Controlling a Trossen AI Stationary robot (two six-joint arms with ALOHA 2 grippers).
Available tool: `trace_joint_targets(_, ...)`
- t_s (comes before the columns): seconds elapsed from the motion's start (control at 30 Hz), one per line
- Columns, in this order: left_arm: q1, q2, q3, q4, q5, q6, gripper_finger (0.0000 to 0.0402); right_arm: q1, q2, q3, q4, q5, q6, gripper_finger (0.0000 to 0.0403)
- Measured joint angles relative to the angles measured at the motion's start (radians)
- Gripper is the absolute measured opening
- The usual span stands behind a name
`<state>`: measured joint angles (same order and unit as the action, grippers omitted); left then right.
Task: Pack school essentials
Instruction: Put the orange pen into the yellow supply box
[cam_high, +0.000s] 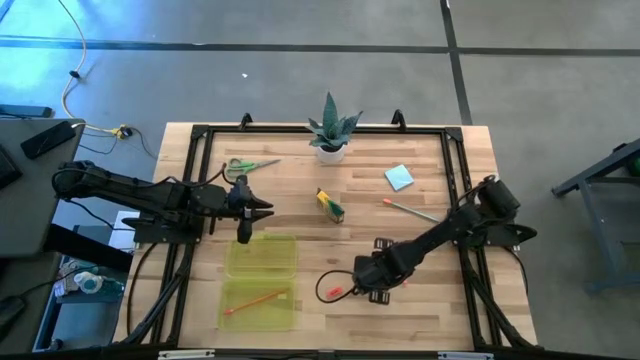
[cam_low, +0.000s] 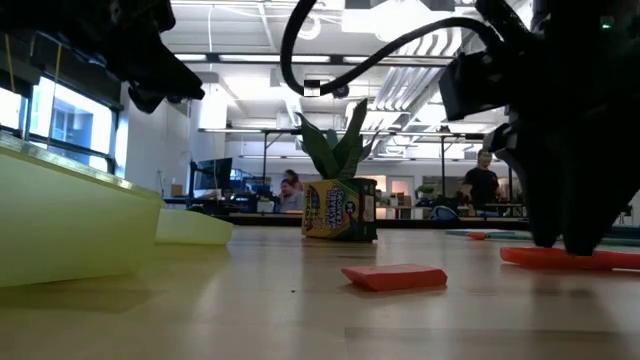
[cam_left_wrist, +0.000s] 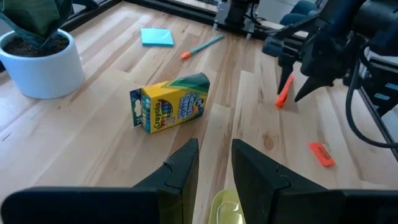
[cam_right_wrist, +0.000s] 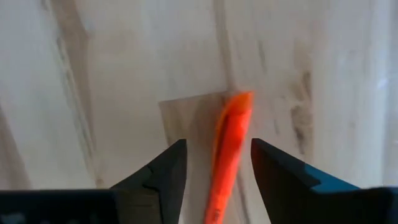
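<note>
My right gripper (cam_high: 362, 281) (cam_right_wrist: 217, 144) points down at the table's near middle. It is open, with one finger on each side of the red-orange marker (cam_right_wrist: 229, 149) (cam_left_wrist: 284, 91), which lies flat on the wood. I see no touch. The tiny red eraser (cam_high: 335, 292) (cam_low: 395, 277) lies just left of it. My left gripper (cam_high: 262, 210) (cam_left_wrist: 216, 163) hovers slightly open and empty over the far edge of the open yellow-green case (cam_high: 262, 258). The crayon box (cam_high: 330, 205) (cam_left_wrist: 169, 107) lies on its side mid-table. One orange pencil (cam_high: 255, 300) lies in the case's near half.
Green-handled scissors (cam_high: 245, 165) lie far left, and the potted plant (cam_high: 330, 130) stands at the far edge. The light blue note pad (cam_high: 398, 177) and a second pencil (cam_high: 410, 208) lie far right. A black cable loops beside the eraser. Black frame rails run along the table's sides.
</note>
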<state>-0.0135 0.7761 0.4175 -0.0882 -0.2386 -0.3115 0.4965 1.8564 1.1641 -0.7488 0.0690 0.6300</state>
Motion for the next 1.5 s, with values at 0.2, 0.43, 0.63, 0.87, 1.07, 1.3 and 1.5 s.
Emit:
trace_joint_targets(0.2,0.000,0.000,0.000,-0.006,0.000,0.000,0.0085,-0.004,0.028,0.000,0.006,-0.017,0.018,0.0169)
trace_joint_targets(0.43,0.000,0.000,0.000,-0.006,0.000,-0.003,0.0085,-0.012,0.049,0.004,0.005,-0.029,0.033,0.0161)
trace_joint_targets(0.63,0.000,0.000,0.000,-0.006,0.000,-0.003,0.0085,-0.013,0.047,0.003,0.007,-0.043,0.051,0.0087)
trace_joint_targets(0.87,0.000,0.000,0.000,-0.006,0.000,-0.016,0.0085,-0.013,0.049,0.001,0.005,-0.043,0.052,0.0015)
trace_joint_targets(1.07,0.000,0.000,0.000,-0.032,0.000,-0.018,0.0085,-0.013,0.040,0.000,0.015,-0.043,0.051,0.0030)
trace_joint_targets(1.3,0.000,0.000,0.000,-0.063,0.006,-0.019,0.0085,-0.013,0.023,-0.003,0.113,-0.043,0.069,0.0026)
trace_joint_targets(1.5,0.000,0.000,0.000,-0.096,0.045,-0.027,0.0085,-0.013,0.016,-0.003,0.258,-0.035,0.043,0.0026)
